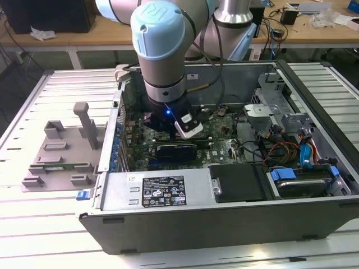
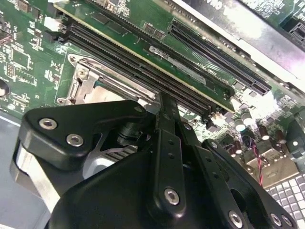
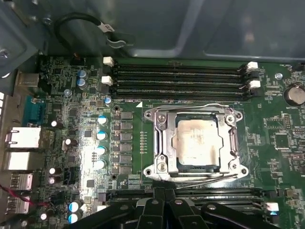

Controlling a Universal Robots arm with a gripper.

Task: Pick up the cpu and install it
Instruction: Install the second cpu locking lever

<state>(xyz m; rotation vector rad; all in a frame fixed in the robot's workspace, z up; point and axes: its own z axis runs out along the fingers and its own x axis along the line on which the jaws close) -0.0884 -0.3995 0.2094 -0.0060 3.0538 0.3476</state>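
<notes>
Fingers point(image 2: 164, 112) of uncertain state above the cpu point(image 3: 198, 143) seated in its socket frame point(image 3: 157, 140), memory slots point(image 3: 178, 78) beside.

Directly ahead of your gripper point(image 3: 162, 210) the cpu point(image 3: 198, 145) sat uncovered in its metal socket frame point(image 3: 157, 143), with open room above it. Memory slots point(image 3: 181, 78) stood beyond the frame, and the case wall point(image 3: 190, 28) rose behind them.
</notes>
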